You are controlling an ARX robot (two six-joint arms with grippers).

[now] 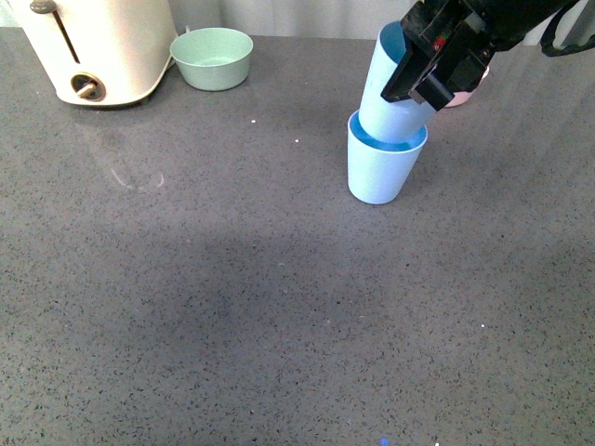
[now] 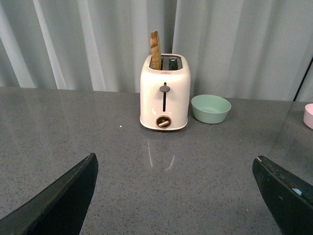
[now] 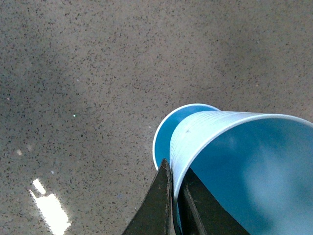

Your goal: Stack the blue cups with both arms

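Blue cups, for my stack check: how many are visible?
2. The lower cup stands on the table; the tilted cup, gripped by the right hand, dips into it. None seems hidden.

The ARX robot's right gripper [image 1: 416, 91] was matte black and blocky, flecked with small red marks [image 1: 437, 43] and trailed by a looping black cable [image 1: 561, 44], while the left gripper [image 2: 174, 159] showed flat, tapering black finger bars [image 2: 63, 198].

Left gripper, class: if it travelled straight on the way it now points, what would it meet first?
Probably the toaster, standing straight ahead of the open left gripper; the green bowl sits just beside that line. Depth is unclear.
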